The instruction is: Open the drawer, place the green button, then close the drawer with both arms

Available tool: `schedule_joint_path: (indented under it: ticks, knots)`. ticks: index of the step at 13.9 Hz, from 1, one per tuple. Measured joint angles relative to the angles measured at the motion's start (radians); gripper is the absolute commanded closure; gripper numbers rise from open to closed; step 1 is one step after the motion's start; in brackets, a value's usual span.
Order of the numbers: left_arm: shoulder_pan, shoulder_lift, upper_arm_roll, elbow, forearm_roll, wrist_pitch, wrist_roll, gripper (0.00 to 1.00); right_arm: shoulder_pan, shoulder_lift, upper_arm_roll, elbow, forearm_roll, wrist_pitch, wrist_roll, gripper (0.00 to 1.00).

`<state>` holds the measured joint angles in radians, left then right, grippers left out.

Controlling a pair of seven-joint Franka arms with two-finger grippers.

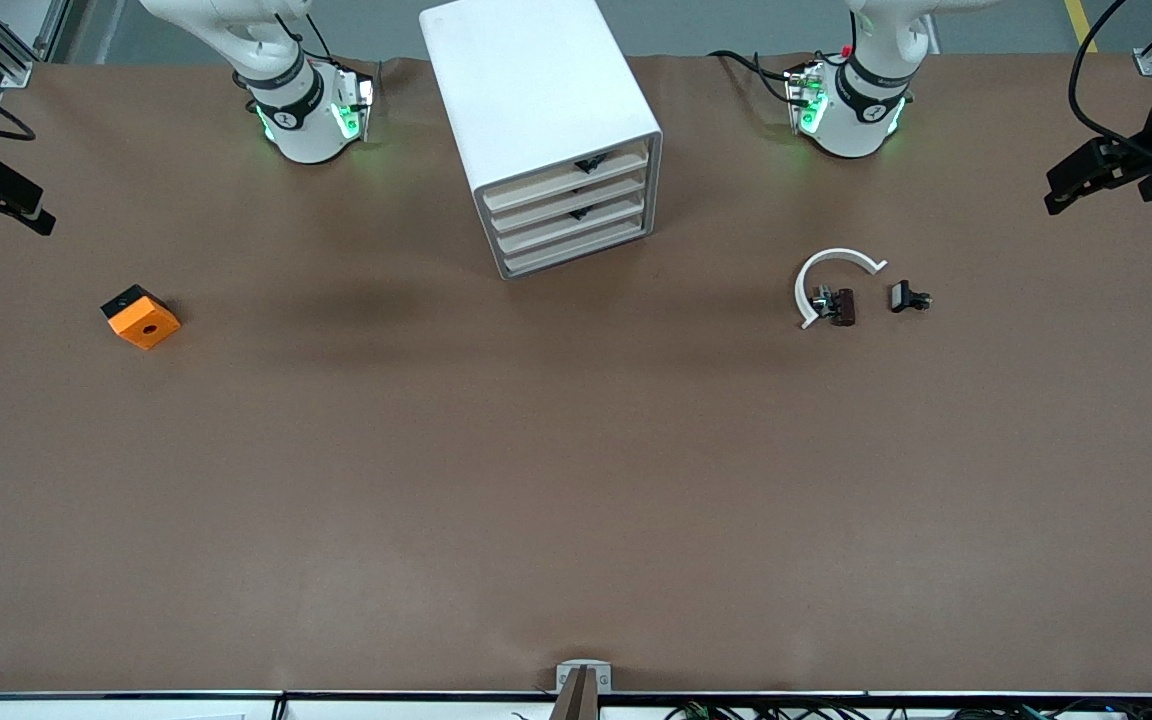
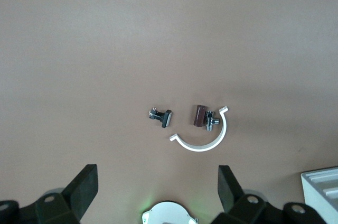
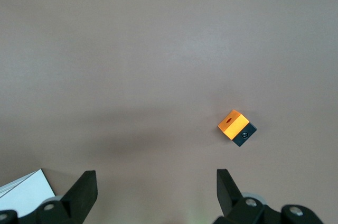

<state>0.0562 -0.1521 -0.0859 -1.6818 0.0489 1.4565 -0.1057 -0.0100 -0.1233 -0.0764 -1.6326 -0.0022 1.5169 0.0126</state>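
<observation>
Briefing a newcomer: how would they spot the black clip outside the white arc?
From the cabinet, look toward the left arm's end of the table to the white arc. The clip lies beside it, apart. Unlike the brown piece inside the curve, it is black and sits outside.

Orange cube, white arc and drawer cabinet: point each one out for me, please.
orange cube (image 1: 143, 320): front view, on its orange top face beside the hole.
white arc (image 1: 834, 256): front view, on the crown of the curved strip.
drawer cabinet (image 1: 526, 80): front view, on its plain white top panel.
</observation>
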Motion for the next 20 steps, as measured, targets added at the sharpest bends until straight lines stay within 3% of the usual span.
schedule_joint_path:
  ticks: [12,20]
  knots:
    - [-0.019,-0.011,-0.002,-0.007,-0.004,0.029,0.025,0.00,0.000,0.000,-0.003,0.000,0.005,-0.005,0.000,0.00]
    - [-0.018,0.013,0.001,0.009,-0.066,0.033,0.030,0.00,0.001,-0.001,0.001,0.000,0.006,-0.013,0.019,0.00]
